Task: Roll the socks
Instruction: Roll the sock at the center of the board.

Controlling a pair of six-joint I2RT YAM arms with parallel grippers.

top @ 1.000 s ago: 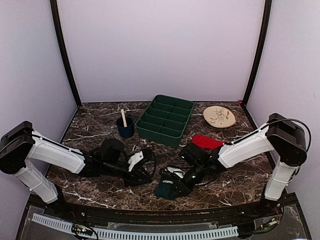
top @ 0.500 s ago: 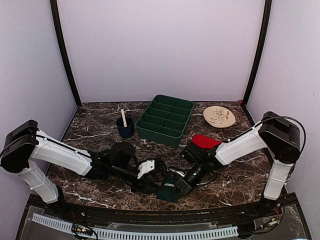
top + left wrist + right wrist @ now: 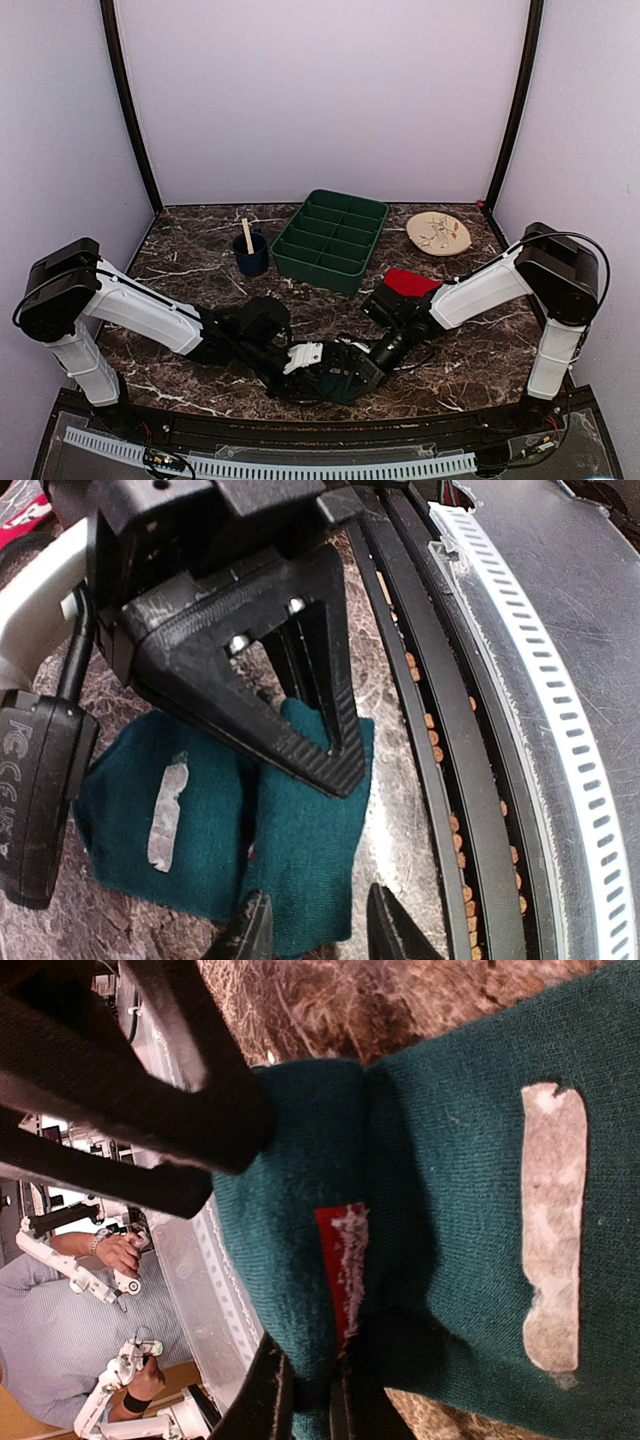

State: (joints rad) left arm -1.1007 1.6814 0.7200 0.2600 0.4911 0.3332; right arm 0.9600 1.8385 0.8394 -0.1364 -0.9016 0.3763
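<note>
The dark teal sock [image 3: 343,386] lies folded near the table's front edge, with a whitish patch [image 3: 553,1230] on top and a red strip [image 3: 340,1260] in the fold. My right gripper [image 3: 310,1400] is shut on the folded edge of the teal sock [image 3: 450,1160]; in the top view the right gripper [image 3: 360,368] sits low over it. My left gripper [image 3: 320,935] is open and straddles the near corner of the teal sock [image 3: 200,820], one finger over the fabric and one over bare table. The red sock [image 3: 411,283] lies behind the right arm, apart from both grippers.
A green compartment tray [image 3: 333,240] stands at the back centre, with a dark blue cup [image 3: 251,256] holding a wooden stick to its left and a patterned plate [image 3: 438,233] to its right. The table's black front rail [image 3: 450,730] runs right beside the sock.
My left arm has swung to the right along the front edge and its gripper has come up against the teal sock. The right gripper has stayed shut on the sock, nearly in place.
</note>
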